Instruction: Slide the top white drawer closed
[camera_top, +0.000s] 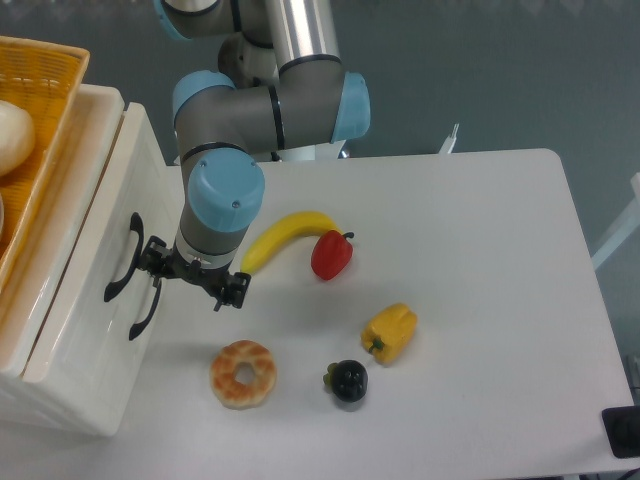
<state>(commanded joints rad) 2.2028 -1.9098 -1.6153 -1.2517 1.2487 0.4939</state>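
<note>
jaws (193, 281) stand spread wide, one tip against the top white drawer (95, 255) front at the frame's left, just beside its black handle (122, 258). right of them on the surface (480, 250) lie a banana (285, 236) and a bagel (243, 374).

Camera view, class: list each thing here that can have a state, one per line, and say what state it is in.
top white drawer: slightly open, front not flush with the cabinet.
lower white drawer: looks shut.
gripper: open, beside the drawer fronts, holding nothing.
orange wicker basket: on the cabinet, holding something pale.
banana: lying flat on the table.
red pepper: touching the banana's tip.
</note>
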